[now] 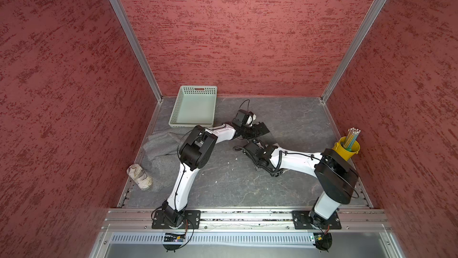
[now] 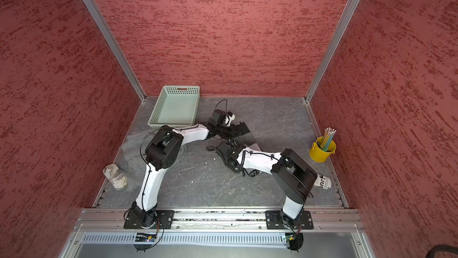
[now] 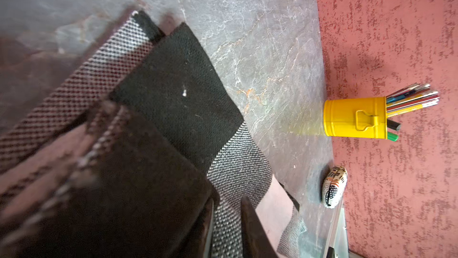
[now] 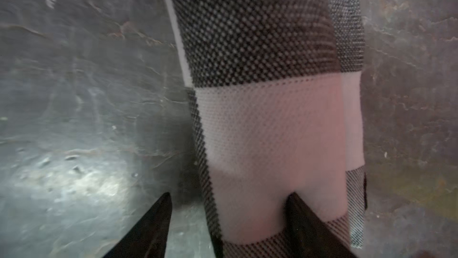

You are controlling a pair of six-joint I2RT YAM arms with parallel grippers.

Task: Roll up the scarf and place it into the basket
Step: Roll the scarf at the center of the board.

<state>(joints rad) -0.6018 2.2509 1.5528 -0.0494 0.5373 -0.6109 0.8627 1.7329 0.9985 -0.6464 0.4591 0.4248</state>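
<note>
- The black, white and grey woven cloth scarf (image 3: 178, 90) lies in flat folded layers on the dark grey stone-look table (image 1: 285, 120), near the middle. It is not in the basket.
- The shallow pale mint-green plastic basket (image 1: 195, 108) with holes in its sides sits at the back, near the scarf. It has nothing in it.
- The left gripper (image 3: 228, 201) has its two black fingers close together, with a grey bit of the scarf loose between them.
- The right gripper (image 4: 229, 194) is wide open and holds nothing. One finger is over the bare table and the other is over the scarf's white band.
- I think the scarf is light, soft and floppy. It will sag when lifted, and a roll may fall open if let go.
- The weave looks a bit rough, so it should not slip much. It will not break.
- A good place to grab is a short end, across all the layers — then the claws can turn it over and over into a roll. To carry the roll, grab it around its middle.
</note>
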